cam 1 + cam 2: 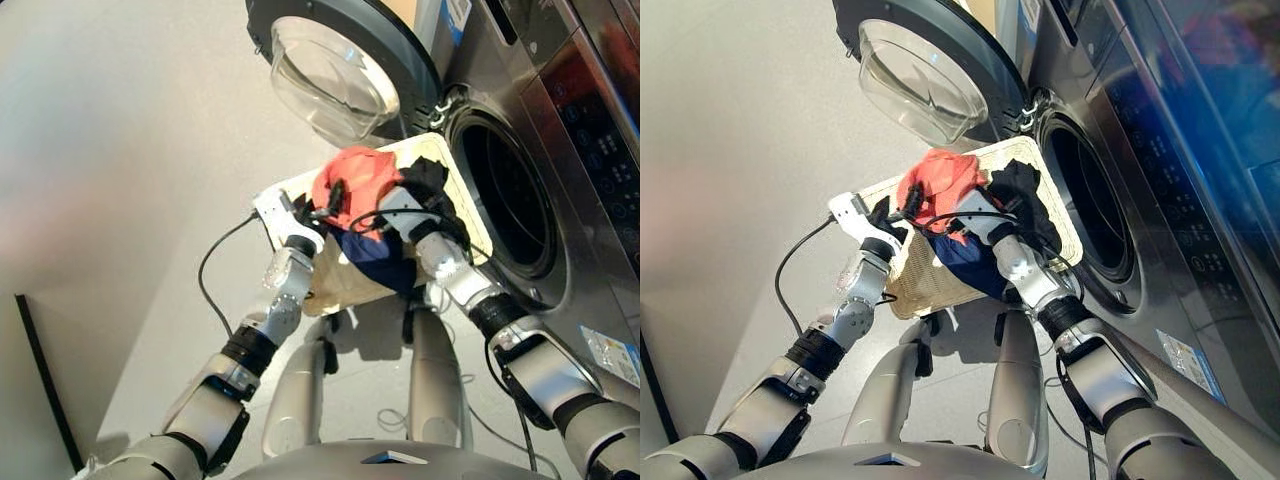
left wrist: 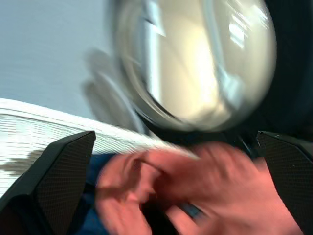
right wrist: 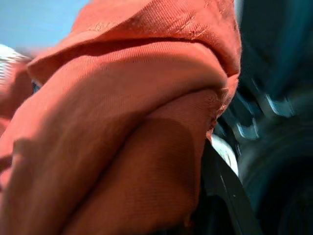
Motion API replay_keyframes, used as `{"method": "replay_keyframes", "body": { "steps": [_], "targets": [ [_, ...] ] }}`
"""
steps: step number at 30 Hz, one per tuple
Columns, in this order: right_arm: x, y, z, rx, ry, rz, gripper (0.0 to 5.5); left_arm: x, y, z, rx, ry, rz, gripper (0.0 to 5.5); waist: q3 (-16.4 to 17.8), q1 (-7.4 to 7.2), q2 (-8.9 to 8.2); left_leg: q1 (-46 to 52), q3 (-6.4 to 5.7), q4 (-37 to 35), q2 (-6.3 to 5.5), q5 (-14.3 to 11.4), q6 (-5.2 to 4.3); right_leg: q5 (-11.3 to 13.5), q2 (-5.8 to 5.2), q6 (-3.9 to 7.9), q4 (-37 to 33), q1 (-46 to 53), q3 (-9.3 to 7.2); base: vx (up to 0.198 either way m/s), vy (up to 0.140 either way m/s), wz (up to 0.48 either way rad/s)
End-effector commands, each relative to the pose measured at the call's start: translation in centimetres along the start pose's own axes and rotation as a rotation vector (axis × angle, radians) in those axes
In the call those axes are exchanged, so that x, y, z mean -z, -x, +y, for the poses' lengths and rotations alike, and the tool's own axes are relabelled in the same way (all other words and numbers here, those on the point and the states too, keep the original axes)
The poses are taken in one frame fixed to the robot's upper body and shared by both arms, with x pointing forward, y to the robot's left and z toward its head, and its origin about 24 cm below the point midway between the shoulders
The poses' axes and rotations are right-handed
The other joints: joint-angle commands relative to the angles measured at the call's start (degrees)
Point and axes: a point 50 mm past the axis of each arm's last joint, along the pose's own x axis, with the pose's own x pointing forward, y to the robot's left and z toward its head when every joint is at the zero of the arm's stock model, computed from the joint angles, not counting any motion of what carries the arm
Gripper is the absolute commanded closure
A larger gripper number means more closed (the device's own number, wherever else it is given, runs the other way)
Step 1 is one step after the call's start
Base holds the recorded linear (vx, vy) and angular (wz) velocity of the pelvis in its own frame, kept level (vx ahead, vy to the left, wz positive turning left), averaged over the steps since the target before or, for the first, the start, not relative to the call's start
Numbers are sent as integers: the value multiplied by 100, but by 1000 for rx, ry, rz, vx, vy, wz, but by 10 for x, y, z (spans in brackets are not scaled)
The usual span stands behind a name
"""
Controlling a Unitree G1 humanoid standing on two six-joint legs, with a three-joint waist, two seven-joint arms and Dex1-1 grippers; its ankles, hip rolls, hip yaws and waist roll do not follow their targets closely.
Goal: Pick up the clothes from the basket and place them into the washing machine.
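Shallow cream-white woven wicker basket (image 1: 1053, 215) is raised above the floor just in front of the dark grey glossy front-loading washing machine (image 1: 540, 90). Its far end is reaching close to the round drum opening (image 1: 510, 195).

Black-rimmed circular glass porthole door (image 1: 330, 80) is standing swung open, beyond the basket and to the left of the drum opening.

All three garments are close together at the basket:
- coral-orange soft fabric garment (image 1: 362, 180) is held up by the right gripper, above the heap, toward the door side
- black garment (image 1: 428, 185) is lying beside it, toward the machine
- navy blue garment (image 1: 380, 258) is lying nearest the robot, partly under the other two

Left gripper (image 1: 325, 205) is reaching in from the basket's left rim, at the edge of the coral-orange cloth. In the left wrist view its two black fingers (image 2: 63, 171) are standing wide apart with nothing between them. The coral-orange cloth is just ahead of them, with the glass door beyond.

Right gripper (image 1: 392, 212) is sitting over the middle of the heap, where the three cloths meet. The right wrist view is filled almost wholly by coral-orange cloth pressed close to the lens, hiding the fingers.

A black cable (image 1: 212, 262) is looping from the left wrist out over the pale grey floor (image 1: 120, 150).
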Motion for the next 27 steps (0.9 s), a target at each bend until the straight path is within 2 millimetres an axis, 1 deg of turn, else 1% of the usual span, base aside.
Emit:
{"method": "replay_keyframes", "body": {
  "steps": [1, 2, 3, 5, 7, 9, 11, 12, 13, 14, 15, 16, 17, 18, 19, 20, 22, 23, 25, 27],
  "targets": [
    [-32, -19, -15, 184, -203, -110, 550, -22, -8, 4, -58, -25, -127, 0, 6, -72, 42, 192, -72, 671, 172, -744, -76, 975, -180, 580, -1433, 378, 62, -56, 14, 16],
    [-29, -19, -17, 203, -210, -94, 550, -21, -8, 11, -89, -37, -129, 0, 22, -71, 45, 117, -78, 707, 169, -745, -72, 965, -181, 571, -1375, 298, 82, -57, 19, 25],
    [-30, -20, -22, 238, -232, -96, 550, -22, -7, 13, -105, -34, -135, 0, 42, -78, 46, 40, -87, 749, 170, -748, -67, 958, -186, 562, -1321, 217, 91, -59, 25, 25],
    [-27, -21, -35, 333, -273, -79, 550, -22, -6, 23, -150, -58, -134, 0, 83, -82, 59, -116, -106, 835, 175, -769, -50, 937, -190, 554, -1190, 27, 128, -60, 24, 25],
    [-29, -23, -49, 435, -327, -80, 550, -22, -5, 27, -171, -81, -135, 0, 135, -77, 85, -316, -118, 962, 184, -797, -22, 908, -200, 544, -1040, -185, 149, -53, 28, 53],
    [-34, -25, -67, 559, -391, -100, 550, -21, -4, 31, -187, -126, -130, 0, 187, -65, 127, -525, -143, 1099, 176, -824, 3, 865, -212, 531, -870, -404, 179, 0, 0, 0],
    [-37, -28, -91, 713, -488, -103, 550, -20, -3, 33, -192, -163, -126, 0, 227, -40, 211, -780, -187, 1242, 155, -866, 28, 806, -231, 518, -682, -668, 233, -45, 57, 83],
    [-41, -31, -102, 764, -520, -108, 550, -21, -2, 34, -185, -185, -123, 0, 260, -20, 249, -934, -203, 1340, 154, -893, 46, 784, -244, 510, -586, -824, 262, -44, 59, 92],
    [-42, -33, -108, 782, -526, -101, 550, -20, 0, 36, -181, -198, -116, 0, 254, 11, 275, -1065, -216, 1423, 149, -915, 59, 769, -247, 501, -525, -939, 300, -25, 56, 107],
    [-42, -34, -123, 830, -547, -93, 550, -21, 2, 39, -182, -210, -113, 0, 259, 47, 320, -1179, -233, 1487, 142, -939, 77, 759, -255, 499, -466, -1063, 331, 0, 0, 0],
    [-48, -36, -135, 868, -551, -104, 550, -21, 4, 41, -183, -215, -108, 0, 265, 78, 339, -1336, -253, 1598, 138, -972, 96, 751, -258, 486, -412, -1189, 363, 0, 0, 0],
    [-55, -37, -155, 953, -606, -127, 550, -20, 6, 45, -191, -221, -98, 0, 274, 127, 383, -1528, -263, 1770, 130, -1024, 119, 733, -267, 473, -310, -1363, 382, 0, 0, 0],
    [-57, -37, -164, 1002, -632, -124, 550, -20, 8, 48, -195, -224, -94, 0, 252, 181, 414, -1686, -280, 1895, 134, -1068, 130, 716, -251, 460, -258, -1498, 425, 0, 0, 0],
    [-69, -36, -183, 1100, -699, -162, 550, -21, 10, 53, -216, -239, -86, 0, 260, 231, 459, -1842, -318, 2057, 127, -1097, 152, 706, -237, 446, -108, -1657, 453, 0, 0, 0],
    [-75, -37, -192, 1139, -713, -170, 550, -21, 11, 55, -220, -242, -84, 0, 240, 280, 470, -1989, -319, 2192, 134, -1144, 161, 689, -207, 439, -21, -1796, 493, 0, 0, 0],
    [-80, -36, -200, 1166, -723, -176, 550, -21, 12, 56, -226, -247, -77, 0, 232, 298, 467, -2099, -327, 2290, 140, -1167, 170, 686, -184, 428, 46, -1911, 519, 0, 0, 0],
    [-90, -28, -223, 1273, -728, -215, 550, -20, 13, 57, -237, -250, -74, 0, 214, 318, 468, -2316, -351, 2464, 132, -1183, 169, 678, -159, 423, 211, -2128, 575, 0, 0, 0],
    [-86, -22, -233, 1320, -699, -194, 550, -19, 15, 59, -241, -259, -63, 0, 208, 308, 462, -2371, -362, 2524, 125, -1198, 163, 670, -155, 423, 263, -2186, 589, 0, 0, 0],
    [-89, -10, -258, 1414, -716, -222, 550, -17, 17, 61, -247, -259, -55, 0, 179, 332, 470, -2495, -364, 2612, 113, -1213, 159, 651, -132, 435, 401, -2350, 622, 0, 0, 0],
    [-93, 4, -281, 1481, -722, -256, 550, -14, 21, 65, -256, -266, -39, 0, 158, 324, 461, -2585, -366, 2668, 98, -1222, 160, 656, -115, 449, 456, -2469, 642, 0, 0, 0]
  ]
}}
